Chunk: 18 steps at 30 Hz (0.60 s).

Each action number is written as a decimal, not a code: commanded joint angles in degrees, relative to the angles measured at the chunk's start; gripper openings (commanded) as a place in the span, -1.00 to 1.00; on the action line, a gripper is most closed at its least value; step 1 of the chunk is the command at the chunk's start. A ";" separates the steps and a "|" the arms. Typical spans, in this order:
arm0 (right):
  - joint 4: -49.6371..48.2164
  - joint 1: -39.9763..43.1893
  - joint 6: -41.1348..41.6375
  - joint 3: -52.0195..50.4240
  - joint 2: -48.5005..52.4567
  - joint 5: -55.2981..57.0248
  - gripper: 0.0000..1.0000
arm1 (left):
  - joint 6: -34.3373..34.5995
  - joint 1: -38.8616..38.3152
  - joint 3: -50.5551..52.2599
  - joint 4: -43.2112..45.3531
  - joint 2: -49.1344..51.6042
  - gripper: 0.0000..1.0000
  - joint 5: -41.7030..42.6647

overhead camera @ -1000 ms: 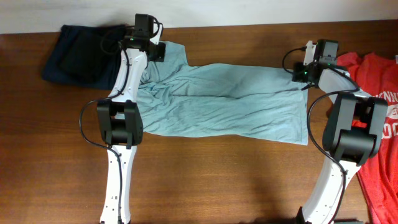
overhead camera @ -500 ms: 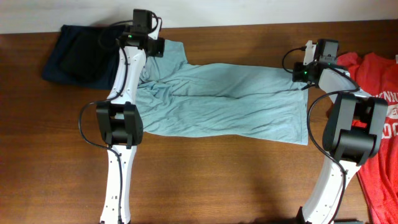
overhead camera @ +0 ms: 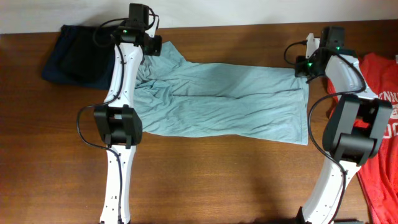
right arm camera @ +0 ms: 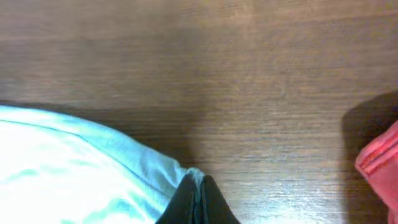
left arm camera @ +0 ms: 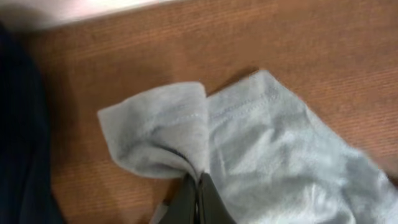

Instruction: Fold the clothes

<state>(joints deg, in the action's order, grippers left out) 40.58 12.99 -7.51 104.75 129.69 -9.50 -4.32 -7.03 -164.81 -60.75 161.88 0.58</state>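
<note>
Both our arms have lifted a little near the far edge of the counter (overhead camera: 217, 180): left claw (left arm camera: 198, 182) pinched on a sleeve of the grey-teal T-shirt (overhead camera: 224, 99), right claw (right arm camera: 198, 182) clamped on its hem corner.

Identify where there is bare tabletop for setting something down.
Free: the broad table strip nearer than the grey-teal T-shirt, between the left arm and right arm; also a narrow strip beyond it. Crowded: dark garment far left, red T-shirt right.

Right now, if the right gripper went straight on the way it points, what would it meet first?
Probably only bare table: the right gripper pinches the grey-teal T-shirt corner, and wood fills the view ahead. The red T-shirt lies off to one side.
</note>
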 commanded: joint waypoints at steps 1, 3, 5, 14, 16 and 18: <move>6.05 0.22 -1.25 5.09 -4.61 -2.16 -0.92 | -0.50 1.25 -1.42 -3.13 -7.28 -1.00 -0.09; 8.96 0.22 -1.25 6.21 -5.31 -2.16 -0.92 | -0.50 1.86 -1.42 -5.20 -8.94 -1.00 1.66; 11.30 0.22 -1.25 6.78 -5.97 -2.14 -0.92 | -0.50 2.56 -1.42 -7.52 -10.51 -1.00 4.46; 23.41 0.22 -4.46 7.13 -7.08 -4.92 -0.92 | -0.50 5.35 -1.42 -22.16 -13.75 -1.00 12.68; 25.70 0.22 -5.79 7.13 -7.10 -4.92 -0.92 | -0.48 5.88 -1.42 -26.43 -13.75 -1.00 12.68; 26.95 0.24 -5.79 7.13 -7.19 -4.94 -0.92 | -0.48 6.10 -1.42 -29.05 -13.75 -1.00 12.68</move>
<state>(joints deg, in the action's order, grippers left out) 66.04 12.99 -11.18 110.85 124.44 -13.28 -4.29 -1.61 -165.69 -87.22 149.32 11.88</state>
